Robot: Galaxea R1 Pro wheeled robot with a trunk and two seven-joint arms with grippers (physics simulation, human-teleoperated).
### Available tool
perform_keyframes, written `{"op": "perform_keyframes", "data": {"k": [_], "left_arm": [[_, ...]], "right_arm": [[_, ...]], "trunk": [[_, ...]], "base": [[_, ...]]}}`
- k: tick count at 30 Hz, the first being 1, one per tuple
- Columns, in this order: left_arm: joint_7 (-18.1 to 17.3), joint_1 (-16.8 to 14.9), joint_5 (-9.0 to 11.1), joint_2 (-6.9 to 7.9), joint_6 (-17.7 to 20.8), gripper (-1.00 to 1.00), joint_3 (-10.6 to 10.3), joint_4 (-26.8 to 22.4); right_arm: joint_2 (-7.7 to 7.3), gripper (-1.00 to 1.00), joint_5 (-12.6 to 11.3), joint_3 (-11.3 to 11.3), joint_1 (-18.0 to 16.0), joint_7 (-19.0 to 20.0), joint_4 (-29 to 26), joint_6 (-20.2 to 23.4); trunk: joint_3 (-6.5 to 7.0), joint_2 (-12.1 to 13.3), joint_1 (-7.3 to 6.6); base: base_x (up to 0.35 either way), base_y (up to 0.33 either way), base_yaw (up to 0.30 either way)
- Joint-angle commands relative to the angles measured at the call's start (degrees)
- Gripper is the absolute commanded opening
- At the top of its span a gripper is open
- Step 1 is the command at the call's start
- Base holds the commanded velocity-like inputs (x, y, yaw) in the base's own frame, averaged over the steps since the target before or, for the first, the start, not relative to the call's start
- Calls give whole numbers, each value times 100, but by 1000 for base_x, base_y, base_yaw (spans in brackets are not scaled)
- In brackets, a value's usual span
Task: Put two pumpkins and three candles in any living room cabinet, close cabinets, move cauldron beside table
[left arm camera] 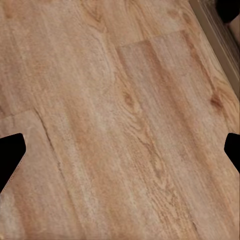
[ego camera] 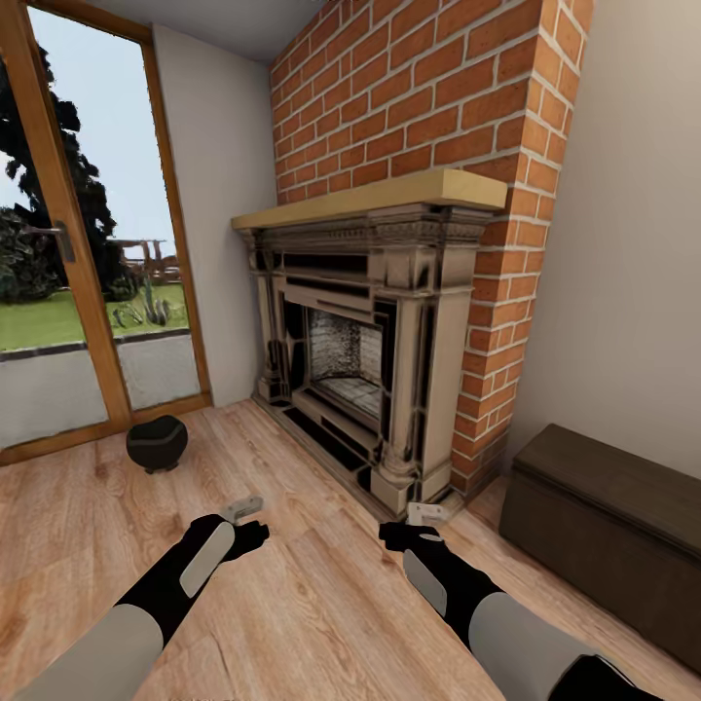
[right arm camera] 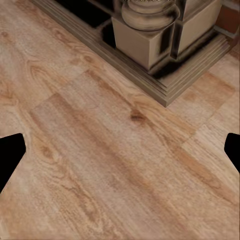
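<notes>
The black round-bellied cauldron (ego camera: 157,443) sits on the wood floor by the glass door, ahead and left of my left gripper (ego camera: 243,508). A low dark brown cabinet (ego camera: 613,526) stands shut against the right wall, to the right of my right gripper (ego camera: 425,511). Both grippers hover low over the floor in front of the fireplace. The left wrist view has the left gripper (left arm camera: 120,150) open over bare planks. The right gripper (right arm camera: 120,150) is open too, with nothing between its fingers, close to the hearth's corner. The pumpkins, the candles and the table are out of view.
A brick chimney with a carved stone fireplace (ego camera: 370,350) fills the middle; its stepped hearth base (right arm camera: 165,75) juts onto the floor near my right gripper. A wood-framed glass door (ego camera: 68,292) closes the left side. Wood floor (ego camera: 312,604) stretches between my arms.
</notes>
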Motion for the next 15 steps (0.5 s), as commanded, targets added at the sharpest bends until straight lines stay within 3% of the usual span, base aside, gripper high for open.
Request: {"op": "perform_keyframes", "data": {"k": [1, 7, 15], "left_arm": [[54, -4, 63, 7, 3, 100, -32, -10], [51, -4, 68, 10, 3, 100, -31, -10], [43, -4, 68, 3, 3, 100, -37, -12]], "right_arm": [[-5, 100, -33, 48, -5, -49, -13, 27], [-5, 100, -33, 48, -5, -49, -20, 27], [-1, 100, -33, 48, -5, -49, -20, 26]], "trunk": [[12, 38, -24], [119, 279, -155], [119, 279, -155]], "base": [[0, 0, 276], [0, 0, 276], [0, 0, 276]]}}
